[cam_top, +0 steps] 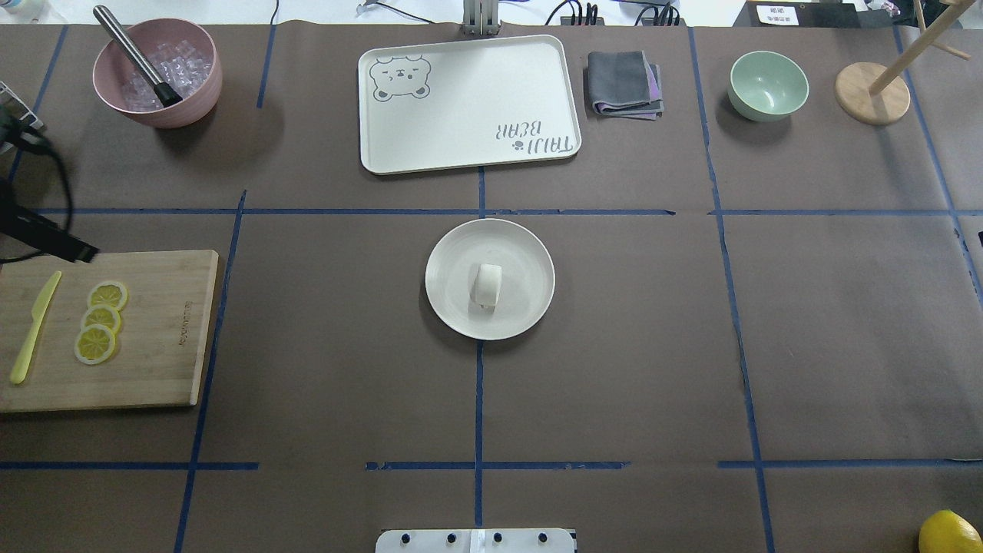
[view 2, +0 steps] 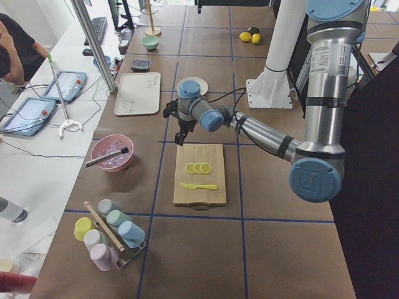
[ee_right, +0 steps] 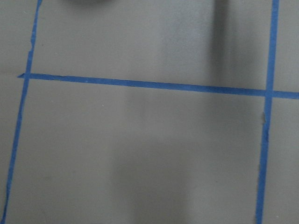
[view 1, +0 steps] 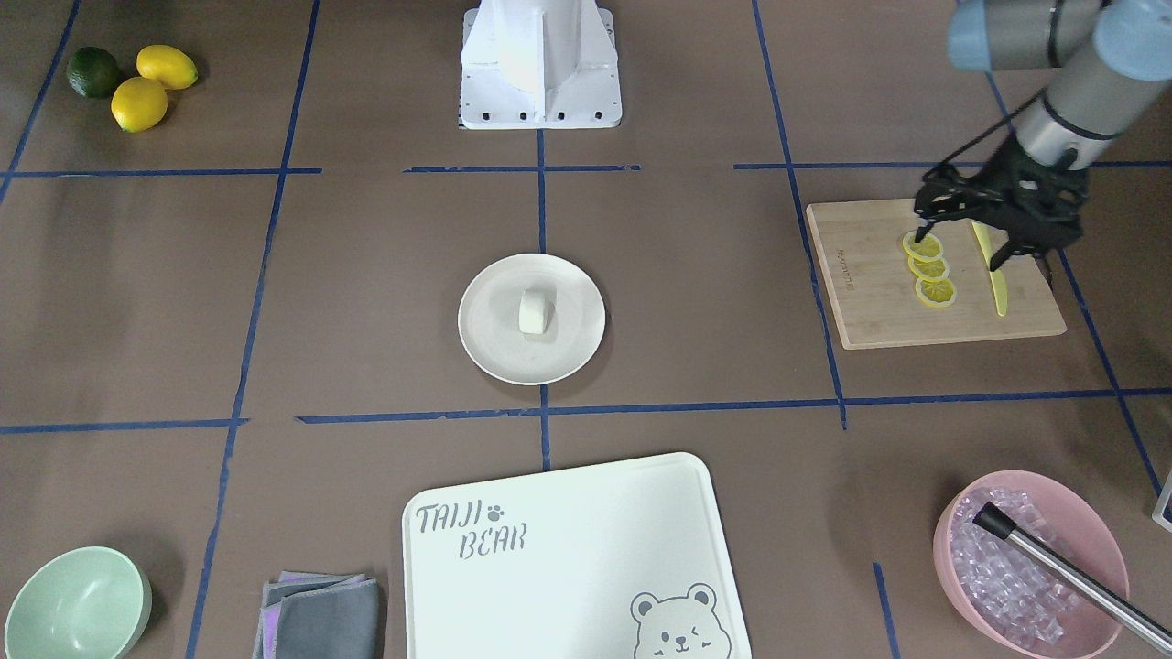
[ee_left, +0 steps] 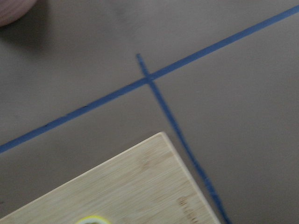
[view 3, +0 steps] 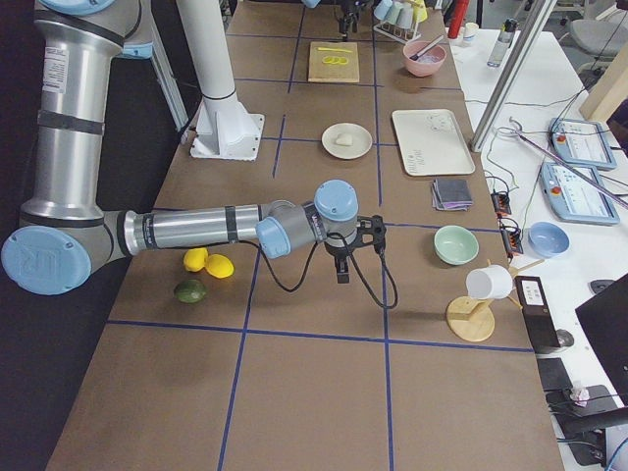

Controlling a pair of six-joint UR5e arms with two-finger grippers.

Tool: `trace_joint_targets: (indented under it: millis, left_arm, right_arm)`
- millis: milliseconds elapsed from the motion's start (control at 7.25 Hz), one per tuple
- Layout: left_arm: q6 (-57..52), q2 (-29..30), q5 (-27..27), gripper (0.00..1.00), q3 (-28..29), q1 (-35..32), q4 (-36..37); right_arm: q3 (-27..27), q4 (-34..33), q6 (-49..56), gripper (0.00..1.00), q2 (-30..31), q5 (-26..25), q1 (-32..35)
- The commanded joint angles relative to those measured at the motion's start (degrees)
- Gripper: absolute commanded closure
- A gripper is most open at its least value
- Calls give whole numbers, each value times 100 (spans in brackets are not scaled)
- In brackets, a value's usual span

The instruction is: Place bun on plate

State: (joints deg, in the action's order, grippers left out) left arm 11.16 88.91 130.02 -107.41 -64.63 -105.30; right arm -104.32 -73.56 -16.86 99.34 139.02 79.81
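The small white bun lies on its side near the middle of the round cream plate, which sits at the table's centre. My left gripper hovers over the far end of the wooden cutting board, well away from the plate. It is open and holds nothing, with both fingertips high above the board. My right gripper shows in the exterior left and right views, high over bare table near the green bowl. It is open too.
Three lemon slices and a yellow knife lie on the board. The bear-print tray, a folded cloth, a mint bowl and a pink ice bowl line the far edge. Lemons and a lime sit near the base.
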Motion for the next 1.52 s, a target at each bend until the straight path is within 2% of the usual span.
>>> trace_joint_targets:
  millis: [0, 138, 276, 414, 966, 1103, 1379]
  left_arm:
    - [-2112, -58, 1085, 1, 1488, -1783, 18]
    - [-2658, -49, 1052, 1, 1904, -2199, 44]
    - [-2689, -49, 1034, 1, 1978, -2394, 332]
    - [-2698, -5, 1043, 1, 1961, -2509, 796]
    - [-2524, 109, 1061, 1, 1768, -2607, 1914]
    - [-1722, 101, 1061, 1, 1593, -2616, 2030]
    - [-2080, -40, 1000, 0, 1390, -2634, 1952]
  right_arm:
    - [139, -1023, 1712, 0, -2, -15, 577]
    - [174, -1594, 2504, 0, -46, -77, 649]
    - [314, -1748, 2921, 0, -64, -77, 780]
    - [350, -1758, 3021, 0, -64, -69, 816]
    - [403, -1750, 2926, 0, -99, -60, 808]
    - [551, -1732, 2934, 0, -203, -60, 808]
    - [623, -1714, 2934, 0, -257, -60, 808]
